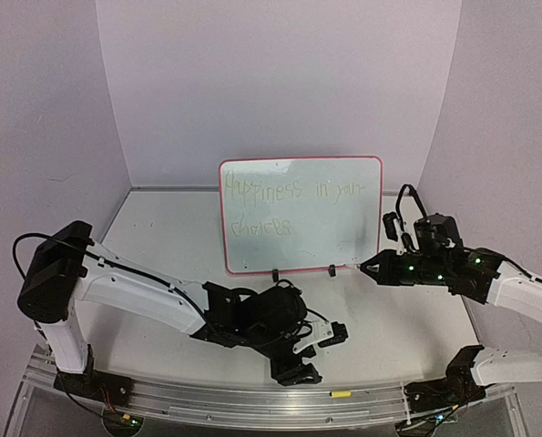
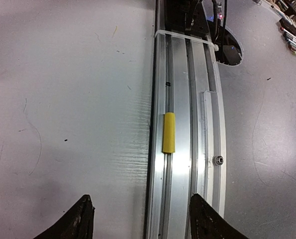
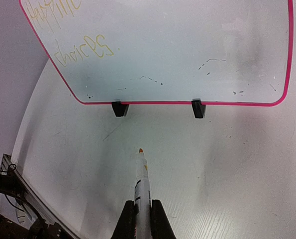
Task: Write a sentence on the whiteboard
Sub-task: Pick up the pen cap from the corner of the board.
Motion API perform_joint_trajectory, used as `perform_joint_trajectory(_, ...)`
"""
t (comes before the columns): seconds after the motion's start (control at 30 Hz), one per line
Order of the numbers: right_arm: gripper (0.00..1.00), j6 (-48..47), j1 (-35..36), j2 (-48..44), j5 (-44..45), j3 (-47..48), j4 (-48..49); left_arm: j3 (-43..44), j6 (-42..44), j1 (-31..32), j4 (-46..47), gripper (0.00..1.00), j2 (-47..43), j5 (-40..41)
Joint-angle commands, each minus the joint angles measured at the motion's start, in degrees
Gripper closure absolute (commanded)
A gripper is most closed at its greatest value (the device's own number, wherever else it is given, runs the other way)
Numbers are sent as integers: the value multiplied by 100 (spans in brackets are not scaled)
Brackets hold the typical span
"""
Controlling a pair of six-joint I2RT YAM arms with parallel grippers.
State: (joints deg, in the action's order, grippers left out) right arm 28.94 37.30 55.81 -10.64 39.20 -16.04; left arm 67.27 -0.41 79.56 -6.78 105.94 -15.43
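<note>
Before the whiteboard [image 1: 343, 228], the left gripper [image 2: 140, 198] gapes empty over what seems a cap [image 2: 168, 132], which could skid along the rail [image 2: 187, 99] if pinched; nearer it, the right gripper [image 3: 143, 205] clamps a marker [image 3: 143, 174] whose bare tip could smear the sentence [image 1: 263, 192] there.

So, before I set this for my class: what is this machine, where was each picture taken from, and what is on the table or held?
It is two robot arms, the left arm and the right arm, bolted to a table. One picture looks down from above; the others come from cameras on each wrist. A whiteboard with faint yellow writing stands on the table. The right gripper is shut on a pen. The left gripper is open and empty, pointed toward a yellow tube in a metal rail.
</note>
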Motion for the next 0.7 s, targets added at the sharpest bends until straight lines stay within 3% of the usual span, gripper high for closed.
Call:
perform_joint_trajectory(0.0, 100, 108, -11, -258, 163, 144, -2, 654, 540, 179, -180, 36, 484, 195)
perform_joint_trajectory(0.57, 100, 120, -8, -441, 164, 107, 4, 1787, 745, 370, -538, 42, 1755, -309)
perform_joint_trajectory(0.67, 100, 131, -12, -488, 176, 71, 5, 1919, 741, 367, -613, 49, 1899, -321)
